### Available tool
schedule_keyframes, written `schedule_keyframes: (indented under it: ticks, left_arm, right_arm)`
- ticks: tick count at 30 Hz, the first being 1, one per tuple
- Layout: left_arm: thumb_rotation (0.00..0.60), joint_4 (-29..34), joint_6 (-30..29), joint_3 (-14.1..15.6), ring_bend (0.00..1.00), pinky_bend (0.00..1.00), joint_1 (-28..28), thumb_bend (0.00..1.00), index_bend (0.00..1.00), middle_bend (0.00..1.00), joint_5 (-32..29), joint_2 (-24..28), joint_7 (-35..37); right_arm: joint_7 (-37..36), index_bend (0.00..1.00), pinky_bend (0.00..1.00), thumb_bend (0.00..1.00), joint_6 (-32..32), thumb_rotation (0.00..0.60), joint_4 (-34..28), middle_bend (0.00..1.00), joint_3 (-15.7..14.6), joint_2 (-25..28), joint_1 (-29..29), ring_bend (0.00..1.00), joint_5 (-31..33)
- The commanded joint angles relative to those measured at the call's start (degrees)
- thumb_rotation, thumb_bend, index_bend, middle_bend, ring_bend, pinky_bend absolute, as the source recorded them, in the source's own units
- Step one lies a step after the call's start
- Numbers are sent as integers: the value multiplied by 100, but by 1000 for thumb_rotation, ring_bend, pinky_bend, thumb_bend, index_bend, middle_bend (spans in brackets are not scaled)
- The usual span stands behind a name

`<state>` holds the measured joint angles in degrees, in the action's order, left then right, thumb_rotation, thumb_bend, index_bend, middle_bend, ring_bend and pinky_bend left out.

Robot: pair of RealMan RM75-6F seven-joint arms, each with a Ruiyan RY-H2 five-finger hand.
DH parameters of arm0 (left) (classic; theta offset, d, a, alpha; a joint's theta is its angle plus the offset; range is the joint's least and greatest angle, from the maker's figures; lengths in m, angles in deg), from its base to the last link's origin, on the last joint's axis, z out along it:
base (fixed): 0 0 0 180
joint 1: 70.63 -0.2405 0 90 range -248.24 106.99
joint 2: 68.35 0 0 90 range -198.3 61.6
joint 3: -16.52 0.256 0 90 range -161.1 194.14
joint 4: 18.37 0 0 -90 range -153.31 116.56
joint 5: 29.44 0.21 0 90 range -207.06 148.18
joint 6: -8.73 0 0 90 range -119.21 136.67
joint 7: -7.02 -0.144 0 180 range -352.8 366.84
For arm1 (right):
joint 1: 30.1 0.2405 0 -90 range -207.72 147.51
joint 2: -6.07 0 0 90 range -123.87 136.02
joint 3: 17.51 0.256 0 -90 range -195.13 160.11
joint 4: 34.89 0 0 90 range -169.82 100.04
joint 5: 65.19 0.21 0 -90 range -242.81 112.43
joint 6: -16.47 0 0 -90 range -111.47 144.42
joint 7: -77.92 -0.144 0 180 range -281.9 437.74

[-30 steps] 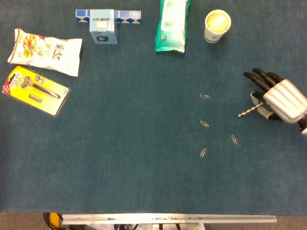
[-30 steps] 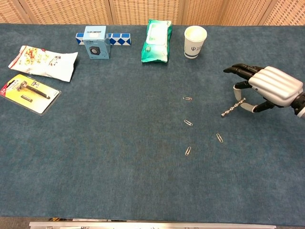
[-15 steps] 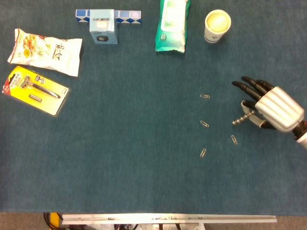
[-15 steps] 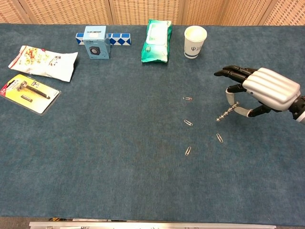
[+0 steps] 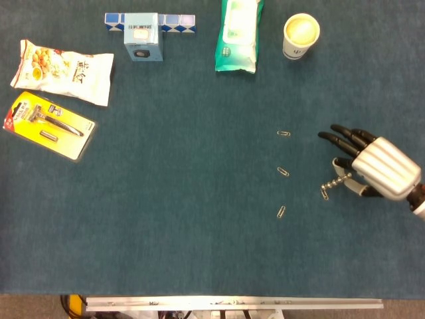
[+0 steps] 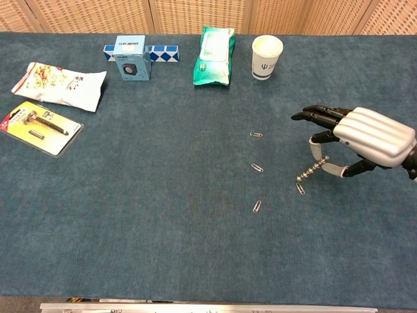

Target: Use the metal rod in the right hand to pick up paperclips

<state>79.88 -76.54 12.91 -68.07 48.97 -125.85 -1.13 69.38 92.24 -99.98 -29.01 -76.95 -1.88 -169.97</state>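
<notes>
My right hand [image 5: 373, 163] [image 6: 365, 135] is at the right side of the table and pinches a thin metal rod [image 5: 335, 182] [image 6: 312, 169] that slants down to the left. The rod's tip is down at a paperclip [image 5: 325, 193] [image 6: 300, 188] on the blue cloth; I cannot tell if they touch. Three more paperclips lie to the left: one far [image 5: 283, 133] [image 6: 256, 135], one in the middle [image 5: 283, 171] [image 6: 257, 167], one near [image 5: 281, 212] [image 6: 257, 206]. My left hand does not show in either view.
A paper cup [image 5: 301, 35], a green wipes pack [image 5: 238, 34] and a blue box with a cube strip [image 5: 143, 36] stand along the far edge. A snack bag [image 5: 63, 70] and a yellow razor pack [image 5: 49, 124] lie at the far left.
My right hand has moved toward the near side and a little left, bringing the rod's tip from open cloth over to the rightmost paperclip.
</notes>
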Motion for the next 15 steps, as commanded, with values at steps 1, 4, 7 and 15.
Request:
schedule_keyframes:
  ticks: [1, 4, 7, 15]
  left_arm:
    - [600, 12, -14, -5, 101, 162, -9, 246, 247, 49, 0, 11, 11]
    - [600, 17, -28, -4, 101, 162, -16, 246, 247, 49, 13, 20, 23]
    - [600, 31, -35, 1, 101, 162, -21, 246, 247, 49, 28, 30, 28]
    - [600, 51, -54, 1, 101, 162, -33, 246, 247, 49, 46, 54, 48]
  right_arm:
    - [36, 622, 230, 315, -16, 600, -42, 110, -30, 28, -34, 48, -26]
    - [58, 622, 230, 315, -42, 600, -77, 110, -38, 45, -51, 48, -37]
    - [69, 622, 230, 315, -75, 600, -93, 110, -40, 44, -65, 48, -41]
    - [71, 622, 230, 316, -146, 600, -51, 110, 9, -29, -56, 48, -49]
